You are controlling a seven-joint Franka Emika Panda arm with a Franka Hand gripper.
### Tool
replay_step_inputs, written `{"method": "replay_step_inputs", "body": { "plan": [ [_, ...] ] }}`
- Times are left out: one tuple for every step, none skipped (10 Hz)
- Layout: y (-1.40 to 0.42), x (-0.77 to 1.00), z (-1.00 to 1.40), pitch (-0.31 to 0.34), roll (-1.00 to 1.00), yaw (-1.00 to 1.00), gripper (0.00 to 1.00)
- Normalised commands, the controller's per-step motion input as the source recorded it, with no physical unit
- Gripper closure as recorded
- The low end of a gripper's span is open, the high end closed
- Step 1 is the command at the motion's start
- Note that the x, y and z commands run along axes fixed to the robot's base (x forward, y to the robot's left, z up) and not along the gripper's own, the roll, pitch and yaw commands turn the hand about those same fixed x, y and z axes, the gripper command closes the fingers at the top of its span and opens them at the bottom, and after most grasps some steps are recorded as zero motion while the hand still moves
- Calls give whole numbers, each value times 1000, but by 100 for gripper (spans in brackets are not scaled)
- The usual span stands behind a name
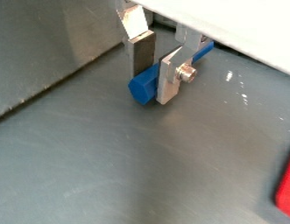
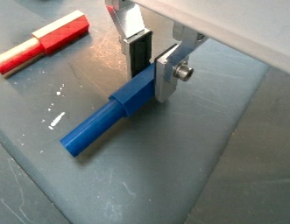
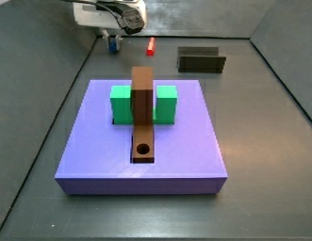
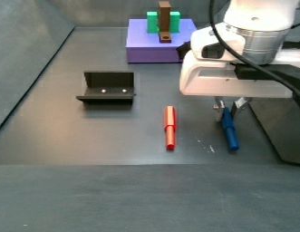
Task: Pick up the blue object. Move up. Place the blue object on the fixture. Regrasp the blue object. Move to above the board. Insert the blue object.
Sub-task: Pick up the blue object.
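Dark olive open-topped fixture (image 4: 107,87) sits left, empty, awaiting peg. Small red peg (image 4: 170,127) lies mid-floor, not wanted. To the right, hand (image 2: 153,63) down low w/ silver fingers (image 2: 171,73) straddling slim blue cylindrical peg (image 2: 109,120) flat on grey floor near one end; closed on it. Lavender board (image 3: 107,160) well apart.

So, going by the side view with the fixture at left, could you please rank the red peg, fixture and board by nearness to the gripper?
The gripper straddles the blue object.
1. Red peg, just beside it.
2. Fixture, across the floor.
3. Board, at the back.
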Motion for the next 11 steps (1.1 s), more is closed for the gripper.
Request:
{"method": "replay_step_inputs", "body": {
  "plan": [
    [0,0,0,0,0,0,100],
    [0,0,0,0,0,0,100],
    [0,0,0,0,0,0,100],
    [0,0,0,0,0,0,100],
    [0,0,0,0,0,0,100],
    [0,0,0,0,0,0,100],
    [0,0,0,0,0,0,100],
    [0,0,0,0,0,0,100],
    [0,0,0,0,0,0,100],
    [0,0,0,0,0,0,100],
    [0,0,0,0,0,0,100]
  ]
}}
